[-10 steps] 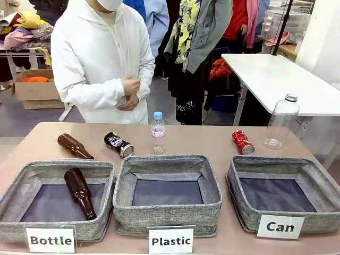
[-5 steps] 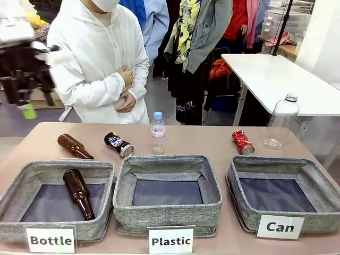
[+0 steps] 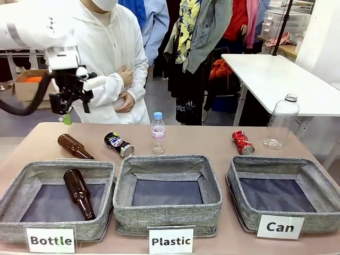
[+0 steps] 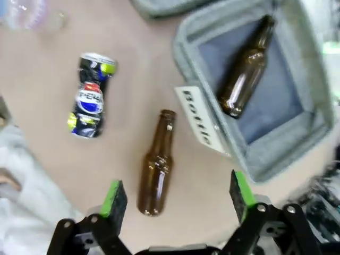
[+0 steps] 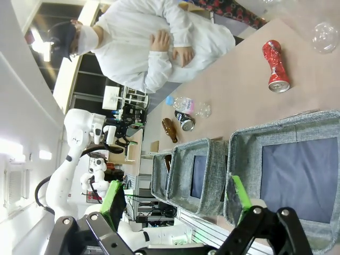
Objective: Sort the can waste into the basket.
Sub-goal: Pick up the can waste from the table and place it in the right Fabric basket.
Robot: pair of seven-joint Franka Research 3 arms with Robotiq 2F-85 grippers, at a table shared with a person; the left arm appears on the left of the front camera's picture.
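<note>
1. Neither can has shifted since a second ago, but my left arm has swung in from out of frame, and the left gripper (image 3: 74, 110) now hangs above the table's far-left corner
2. Both cans lie on their sides: the black can (image 3: 119, 144) behind the gap between the Bottle and Plastic bins, the crushed red can (image 3: 243, 142) just behind the far rim of the Can basket (image 3: 271, 161), which holds nothing yet
3. I judge both light, thin-walled and slick; the black one is pinched in the middle and won't roll freely, so I'd close across its barrel at mid-length, gently enough not to dent it further
4. The red one is creased and uneven, so I'd take it across its pinched middle
5. Left gripper (image 4: 176, 192) is spread wide and empty over the loose brown bottle (image 4: 156, 170), with the black can (image 4: 89, 95) off to one side; right gripper (image 5: 175, 196) is likewise parted and empty, high up, off to the right of the Can basket (image 5: 297, 119)
6. Table (image 3: 202, 137) is smooth and flat; a small plastic bottle (image 3: 158, 133) stands near the black can, a large clear bottle (image 3: 280, 122) near the red one
7. The person keeps both hands (image 3: 126, 89) at the chest, off the table
</note>
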